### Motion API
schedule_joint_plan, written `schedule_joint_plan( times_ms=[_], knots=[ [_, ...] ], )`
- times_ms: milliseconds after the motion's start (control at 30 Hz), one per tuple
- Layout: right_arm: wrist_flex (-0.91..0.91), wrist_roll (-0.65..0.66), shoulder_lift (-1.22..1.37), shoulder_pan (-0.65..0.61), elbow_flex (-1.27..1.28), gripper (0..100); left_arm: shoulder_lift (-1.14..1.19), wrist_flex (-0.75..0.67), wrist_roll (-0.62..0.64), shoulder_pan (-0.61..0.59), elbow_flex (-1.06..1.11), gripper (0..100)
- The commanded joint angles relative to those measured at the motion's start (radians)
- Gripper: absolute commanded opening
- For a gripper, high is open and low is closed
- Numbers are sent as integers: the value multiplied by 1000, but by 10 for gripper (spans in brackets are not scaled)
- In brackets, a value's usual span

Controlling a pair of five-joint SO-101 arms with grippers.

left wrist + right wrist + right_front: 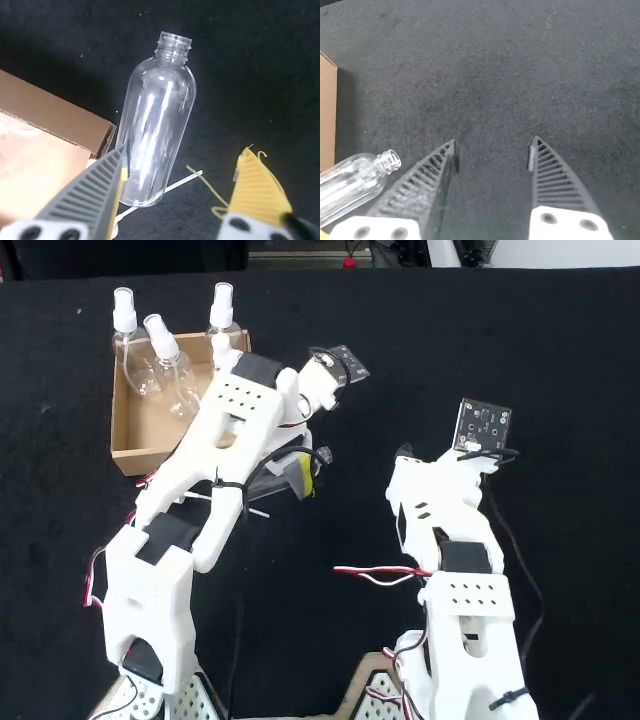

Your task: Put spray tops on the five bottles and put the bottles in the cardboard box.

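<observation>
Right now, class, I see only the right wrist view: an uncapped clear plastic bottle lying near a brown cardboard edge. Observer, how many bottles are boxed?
Observer: Four clear bottles with white spray tops sit in the brown cardboard box.
Operator: Who is nearest the uncapped one?
Observer: The left arm's open jaws flank the uncapped clear plastic bottle.
Operator: Anything beside it?
Observer: A thin white tube lies by its base on the black table.

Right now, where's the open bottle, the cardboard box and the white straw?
open bottle (157,120), left wrist view, its clear belly.
cardboard box (150,427), high view, its bare floor.
white straw (185,180), left wrist view, its shaft.
</observation>
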Motion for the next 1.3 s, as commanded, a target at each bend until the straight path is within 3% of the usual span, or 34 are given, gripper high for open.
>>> schedule_joint_plan(
  times_ms=[0, 200, 633, 967, 1267],
  knots=[
    [-28, -3, -33, 14, -4, 223, -8, -43, -55, 1, -10, 328],
    [-28, -3, -33, 14, -4, 223, -6, -66, -95, 10, -2, 328],
    [-28, -3, -33, 14, -4, 223, -8, -287, -95, 1, 188, 328],
    [-29, -3, -33, 14, -4, 223, -8, -298, -87, 10, 237, 325],
    [-29, -3, -33, 14, -4, 223, -20, -295, -54, 12, 226, 124]
  ],
)
